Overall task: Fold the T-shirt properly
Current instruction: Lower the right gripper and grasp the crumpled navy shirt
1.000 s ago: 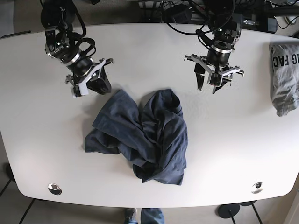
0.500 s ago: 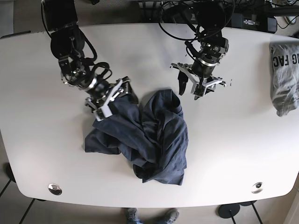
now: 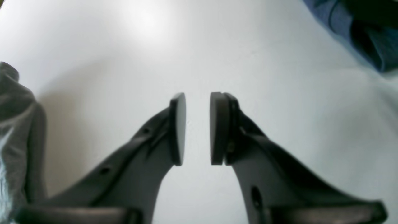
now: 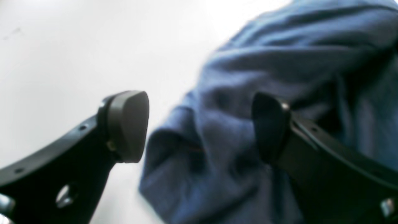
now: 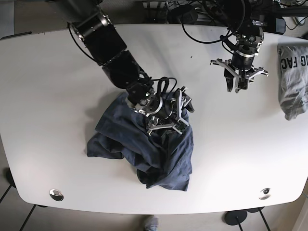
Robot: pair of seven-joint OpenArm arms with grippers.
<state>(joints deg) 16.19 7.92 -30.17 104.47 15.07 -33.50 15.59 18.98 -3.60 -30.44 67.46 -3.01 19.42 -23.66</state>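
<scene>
Robotics lab: white table [image 5: 43,96], tangled cables [image 5: 192,12].

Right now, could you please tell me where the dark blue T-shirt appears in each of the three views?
Base: dark blue T-shirt crumpled at table centre, under the right tool.
Right wrist: fills the right half, between the open fingers.
Left wrist: only a corner, top right.
Shared landmark: white table.

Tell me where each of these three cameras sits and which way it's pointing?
Base: overhead, looking straight down on the white table, both arms, the crumpled navy T-shirt and a grey shirt.
Left wrist: on the left gripper, looking past its slightly parted jaws at bare table, grey shirt at one edge.
Right wrist: on the right gripper, jaws wide, straddling a T-shirt fold.
Shared: all three show the navy T-shirt; base and left wrist share the grey shirt.
</scene>
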